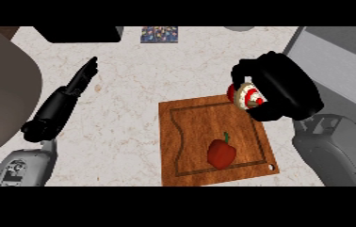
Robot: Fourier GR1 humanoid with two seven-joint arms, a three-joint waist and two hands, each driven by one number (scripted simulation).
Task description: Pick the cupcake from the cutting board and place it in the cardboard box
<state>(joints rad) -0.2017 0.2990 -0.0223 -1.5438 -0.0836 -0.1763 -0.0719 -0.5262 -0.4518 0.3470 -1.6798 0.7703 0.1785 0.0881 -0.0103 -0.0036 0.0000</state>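
**Cupcake in the right hand, above the far corner of the board**

The right hand is at the far right corner of the cutting board. Its fingers and thumb are curled around the cupcake, which shows white frosting with red marks between them. The cupcake looks tilted on its side in the grasp, and it seems to be lifted a little from the wood, but I cannot tell this for sure. A red bell pepper lies on the near part of the board, well apart from the hand.

The left hand rests on the counter at the left, with fingers straight and holding nothing.

I judge the cupcake to be light and soft. The frosting can smear or break easily, so the better place to hold it is the lower part, at the wrapper, not the top. Because it is tilted, it may slip when the hand moves.

The cardboard box is not clearly visible; a dark object lies at the far left edge, but I cannot say what it is.
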